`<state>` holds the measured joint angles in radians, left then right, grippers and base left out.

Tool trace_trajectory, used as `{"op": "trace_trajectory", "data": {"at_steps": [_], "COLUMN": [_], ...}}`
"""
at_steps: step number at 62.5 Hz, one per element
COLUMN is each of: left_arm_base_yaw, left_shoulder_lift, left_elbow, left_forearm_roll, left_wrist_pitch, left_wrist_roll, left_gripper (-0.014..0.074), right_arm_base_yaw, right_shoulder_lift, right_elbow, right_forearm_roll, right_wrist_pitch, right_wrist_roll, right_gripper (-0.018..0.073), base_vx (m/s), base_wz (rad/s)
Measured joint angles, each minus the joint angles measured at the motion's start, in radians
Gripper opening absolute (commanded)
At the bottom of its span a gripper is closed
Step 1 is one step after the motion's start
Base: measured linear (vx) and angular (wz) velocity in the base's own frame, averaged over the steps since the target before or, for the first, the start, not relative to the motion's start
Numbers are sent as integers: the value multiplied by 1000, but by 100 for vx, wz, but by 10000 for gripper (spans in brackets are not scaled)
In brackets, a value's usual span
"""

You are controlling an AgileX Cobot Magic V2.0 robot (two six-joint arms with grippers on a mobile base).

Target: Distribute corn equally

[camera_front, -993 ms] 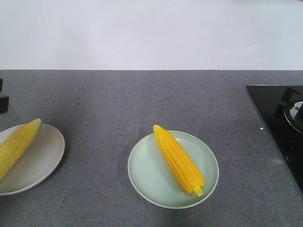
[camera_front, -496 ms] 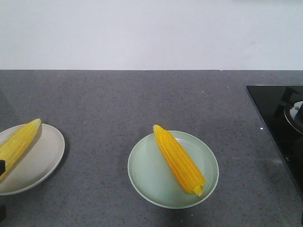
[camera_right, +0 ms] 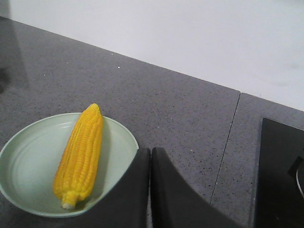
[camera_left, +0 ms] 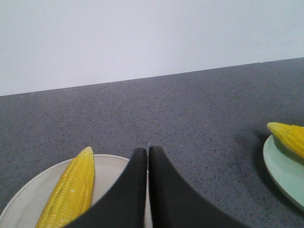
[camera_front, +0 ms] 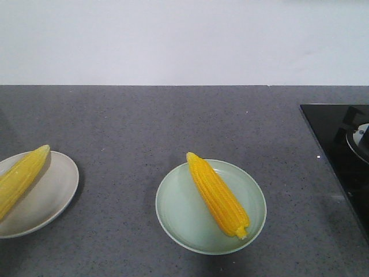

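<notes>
A dark gripper part that showed at the left edge of the front view a moment ago has gone from it, leaving one corn cob (camera_front: 20, 179) on the beige plate (camera_front: 49, 199) at left and one cob (camera_front: 218, 195) on the green plate (camera_front: 179, 213) in the middle, so the sharing looks done. The left gripper (camera_left: 147, 154) hangs over the beige plate's near side with fingers closed and empty. The right gripper (camera_right: 150, 153) hangs just right of the green plate, likewise closed on nothing.

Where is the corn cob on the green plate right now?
In the front view, the corn cob lies diagonally across the pale green plate near the counter's centre, between the beige plate on the left and the black stove.
</notes>
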<state>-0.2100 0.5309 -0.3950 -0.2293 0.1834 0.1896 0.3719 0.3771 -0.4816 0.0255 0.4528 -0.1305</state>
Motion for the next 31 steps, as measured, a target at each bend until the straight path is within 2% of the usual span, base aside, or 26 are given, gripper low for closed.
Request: {"op": "trace_trajectory", "data": {"at_steps": [31], "left_arm_base_yaw": [0], "left_shoulder_lift": [0], "left_elbow": [0], "left_forearm_roll": [0], "left_wrist_pitch": [0], "left_wrist_roll": [0], "left_gripper": [-8], "right_arm_base_yaw": [0], "right_shoulder_lift": [0], "right_elbow": [1], "right_forearm_roll": [0], "right_wrist_pitch": [2], "right_wrist_roll": [0], "right_gripper": [-3], "base_vx": [0], "base_wz": [0]}}
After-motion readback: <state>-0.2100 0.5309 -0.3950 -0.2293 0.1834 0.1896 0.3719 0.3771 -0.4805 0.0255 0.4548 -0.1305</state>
